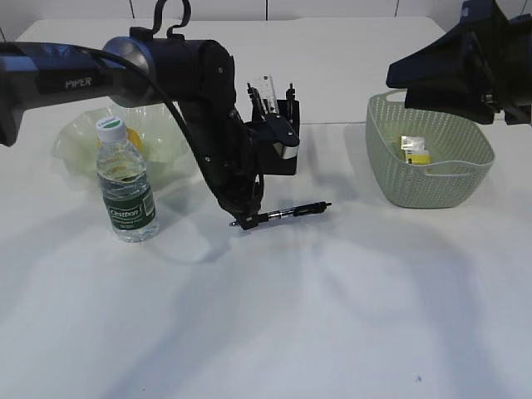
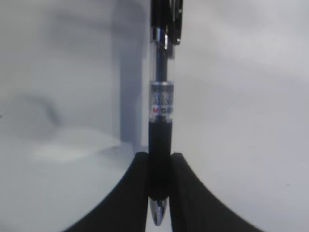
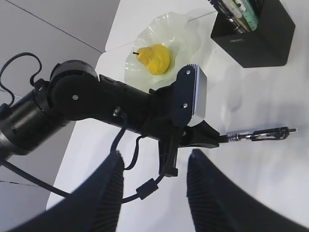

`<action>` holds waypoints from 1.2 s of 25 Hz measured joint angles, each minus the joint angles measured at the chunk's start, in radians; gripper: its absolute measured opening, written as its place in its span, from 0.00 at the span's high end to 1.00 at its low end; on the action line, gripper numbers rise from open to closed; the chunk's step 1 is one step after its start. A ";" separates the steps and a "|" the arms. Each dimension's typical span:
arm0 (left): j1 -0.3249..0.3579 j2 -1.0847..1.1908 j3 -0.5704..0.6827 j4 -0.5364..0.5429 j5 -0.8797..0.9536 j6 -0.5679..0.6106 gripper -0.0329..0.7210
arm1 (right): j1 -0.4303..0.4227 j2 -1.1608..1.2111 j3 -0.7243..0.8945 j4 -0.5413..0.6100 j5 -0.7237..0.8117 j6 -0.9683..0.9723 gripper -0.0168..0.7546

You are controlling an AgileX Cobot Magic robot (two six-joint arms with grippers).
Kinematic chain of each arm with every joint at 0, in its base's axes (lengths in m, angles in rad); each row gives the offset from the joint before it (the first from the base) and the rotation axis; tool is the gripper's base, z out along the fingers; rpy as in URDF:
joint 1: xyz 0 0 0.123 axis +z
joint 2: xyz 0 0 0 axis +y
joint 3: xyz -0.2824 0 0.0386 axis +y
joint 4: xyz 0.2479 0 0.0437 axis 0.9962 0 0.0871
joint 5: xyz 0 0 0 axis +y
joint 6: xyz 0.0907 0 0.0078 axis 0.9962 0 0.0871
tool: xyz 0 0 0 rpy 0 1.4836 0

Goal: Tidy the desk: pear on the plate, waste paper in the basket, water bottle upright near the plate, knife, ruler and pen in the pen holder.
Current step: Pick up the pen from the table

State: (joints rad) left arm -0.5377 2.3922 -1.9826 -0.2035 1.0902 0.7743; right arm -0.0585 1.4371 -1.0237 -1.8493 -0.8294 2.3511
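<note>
My left gripper [image 1: 244, 218] is shut on the tip end of a black pen [image 1: 288, 211], which is held level just above the table. In the left wrist view the pen [image 2: 161, 111] sits clamped between the jaws [image 2: 160, 155]. My right gripper [image 3: 154, 157] is open and empty, held high above the green basket [image 1: 465, 179]. A yellow pear [image 3: 153, 58] lies on the pale glass plate [image 3: 179, 21]. The water bottle [image 1: 125, 184] stands upright in front of the plate [image 1: 79, 137]. The black pen holder [image 1: 283, 158] holds a ruler [image 1: 268, 90]. Crumpled paper [image 1: 415, 150] lies in the basket.
My left arm [image 1: 199, 91] stretches from the left over the plate and bottle. My right arm [image 1: 465, 66] hangs over the basket at the back right. The pen holder stands just behind the left gripper.
</note>
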 joint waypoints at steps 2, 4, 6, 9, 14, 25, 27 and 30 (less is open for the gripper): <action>0.000 -0.012 0.000 -0.017 0.015 0.000 0.88 | 0.000 0.000 0.000 0.000 0.000 0.000 0.56; 0.000 -0.022 0.000 -0.028 0.027 -0.004 0.88 | 0.000 0.000 0.000 0.000 0.000 0.000 0.56; 0.000 -0.028 0.000 -0.032 0.029 -0.021 0.88 | 0.000 0.000 0.000 0.000 0.000 0.000 0.56; 0.000 -0.034 0.000 -0.033 0.033 -0.033 0.88 | 0.000 0.000 0.000 0.000 0.000 0.000 0.56; 0.000 -0.036 0.002 -0.049 0.046 -0.042 0.88 | 0.000 0.000 0.000 0.000 0.006 0.000 0.56; 0.000 -0.088 0.002 -0.070 0.102 -0.046 0.88 | 0.000 0.007 0.000 0.000 0.021 -0.002 0.56; 0.000 -0.099 0.002 -0.074 0.108 -0.046 0.88 | 0.000 0.007 0.000 0.000 0.021 -0.002 0.56; 0.000 -0.119 0.002 -0.076 0.121 -0.052 0.88 | 0.000 0.007 0.000 0.000 0.021 -0.002 0.56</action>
State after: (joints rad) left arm -0.5377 2.2731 -1.9807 -0.2792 1.2114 0.7228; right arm -0.0585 1.4437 -1.0237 -1.8493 -0.8087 2.3490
